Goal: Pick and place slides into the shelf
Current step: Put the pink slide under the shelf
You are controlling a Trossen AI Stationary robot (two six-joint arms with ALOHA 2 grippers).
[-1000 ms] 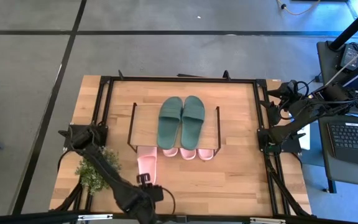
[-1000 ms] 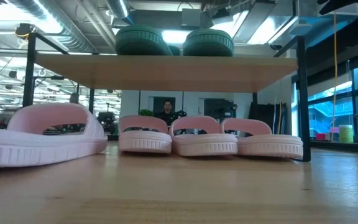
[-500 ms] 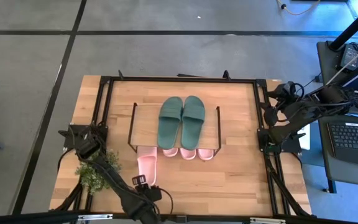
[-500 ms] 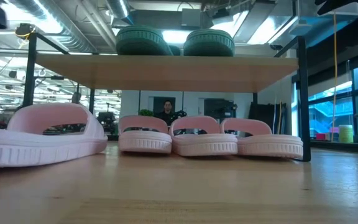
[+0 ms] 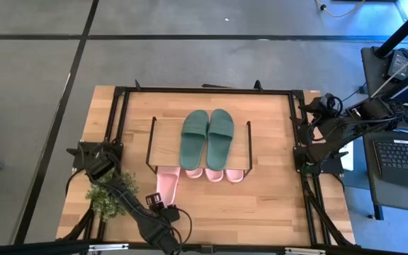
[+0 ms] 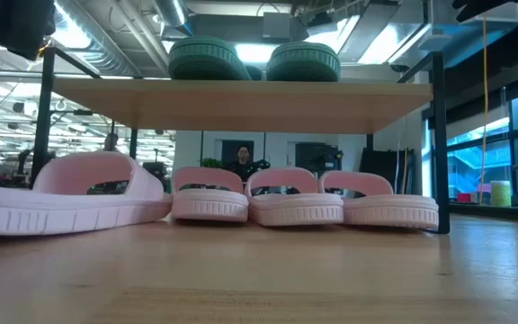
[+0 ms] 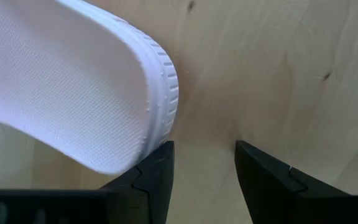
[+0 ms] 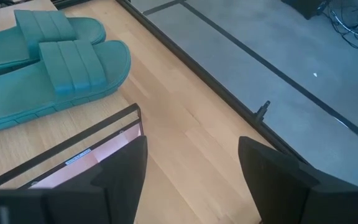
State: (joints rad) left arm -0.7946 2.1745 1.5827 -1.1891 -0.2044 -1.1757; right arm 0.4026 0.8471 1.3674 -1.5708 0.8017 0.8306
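Note:
Two dark green slides (image 5: 206,137) lie side by side on the shelf's plank top (image 5: 163,142). Three light pink slides (image 6: 299,200) rest on their soles on the table under the shelf, heels poking out at its near side. The fourth pink slide (image 5: 166,184) lies flat and slanted at the shelf's left near corner, toe end under the plank. My left gripper (image 5: 163,207) is open, low over the table at that slide's heel (image 7: 73,93). My right gripper (image 8: 191,180) is open and waits above the table's right edge, looking onto the green slides (image 8: 55,56). My left gripper meets the fourth pink slide only at its heel rim (image 7: 164,118), where one finger's tip (image 7: 157,163) stands against it from the table's near side. The other finger (image 7: 260,177) is beside the slide over bare wood. The slide lies flat on the table.
A small green plant (image 5: 106,197) stands near the table's left near corner, close to my left arm. A black frame (image 5: 204,90) runs around the table. A laptop (image 5: 402,159) sits beyond the right edge. Bare wood (image 5: 261,205) lies near the shelf's near side.
The fourth pink slide has slid a little toward the far edge, farther under the shelf; in the low view it has shifted closer to the three others. My left gripper has come down to its heel and moved slightly toward the table's left.

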